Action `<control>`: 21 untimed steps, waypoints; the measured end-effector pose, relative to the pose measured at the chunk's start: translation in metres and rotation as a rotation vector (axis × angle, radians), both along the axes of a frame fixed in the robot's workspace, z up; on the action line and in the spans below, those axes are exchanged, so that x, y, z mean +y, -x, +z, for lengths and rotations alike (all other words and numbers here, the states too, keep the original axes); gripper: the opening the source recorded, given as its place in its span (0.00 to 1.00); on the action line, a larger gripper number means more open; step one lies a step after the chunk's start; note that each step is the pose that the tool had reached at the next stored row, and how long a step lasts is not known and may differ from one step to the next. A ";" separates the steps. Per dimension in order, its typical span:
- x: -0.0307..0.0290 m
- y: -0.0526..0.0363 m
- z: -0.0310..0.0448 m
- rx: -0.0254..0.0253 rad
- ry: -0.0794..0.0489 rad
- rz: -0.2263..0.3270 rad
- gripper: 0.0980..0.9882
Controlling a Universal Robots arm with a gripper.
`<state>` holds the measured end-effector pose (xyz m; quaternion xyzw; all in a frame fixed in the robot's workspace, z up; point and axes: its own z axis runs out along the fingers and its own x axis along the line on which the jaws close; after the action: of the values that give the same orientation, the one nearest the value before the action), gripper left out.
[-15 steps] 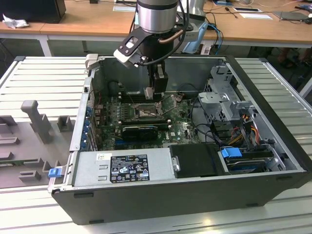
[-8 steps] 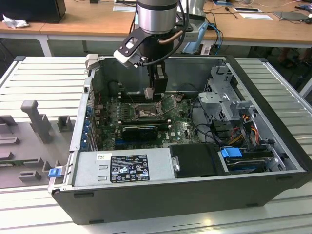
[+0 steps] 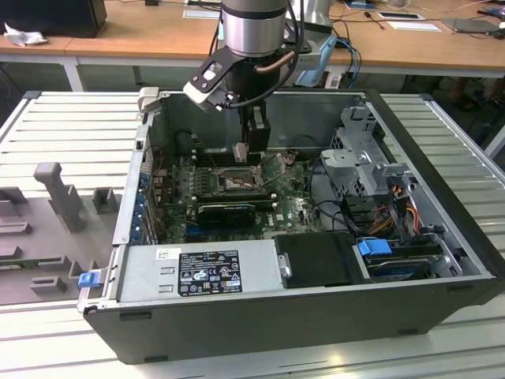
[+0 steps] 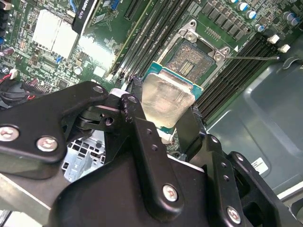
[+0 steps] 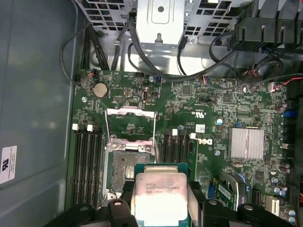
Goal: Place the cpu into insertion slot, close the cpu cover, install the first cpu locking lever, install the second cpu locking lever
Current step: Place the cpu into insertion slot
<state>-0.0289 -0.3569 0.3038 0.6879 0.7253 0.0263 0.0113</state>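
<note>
My gripper [image 3: 250, 151] hangs inside the open computer case, just above the motherboard. It is shut on the cpu [image 4: 166, 100], a flat square chip with a pale silvery top and green edge, held by two opposite sides between the black fingers [image 4: 137, 118]. In the first wrist view the cpu [image 5: 158, 194] sits off to one side of the insertion slot [image 5: 124, 166], overlapping one of its edges, and clearly above it. The slot [image 4: 195, 56] has a dark open centre. The cpu cover [image 5: 130, 124] stands swung open at the slot's far side. A thin locking lever [image 4: 255, 57] sticks out sideways.
Black memory slots [image 5: 87, 158] flank the socket on both sides. A silver heatsink [image 5: 246, 143] lies further along the board. A drive cage [image 3: 363, 166] with cables fills the exterior view's right, a labelled power supply [image 3: 209, 272] the front. The case walls [image 3: 442, 181] enclose the work area.
</note>
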 end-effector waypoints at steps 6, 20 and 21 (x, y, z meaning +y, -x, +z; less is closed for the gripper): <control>0.0001 0.0008 -0.0025 0.0004 0.000 -0.006 0.48; 0.0072 0.0042 -0.0182 0.0005 0.000 -0.027 0.48; 0.0078 0.0042 -0.0220 0.0006 0.000 -0.027 0.48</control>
<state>-0.0331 -0.3491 0.2818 0.6977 0.7158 0.0259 0.0115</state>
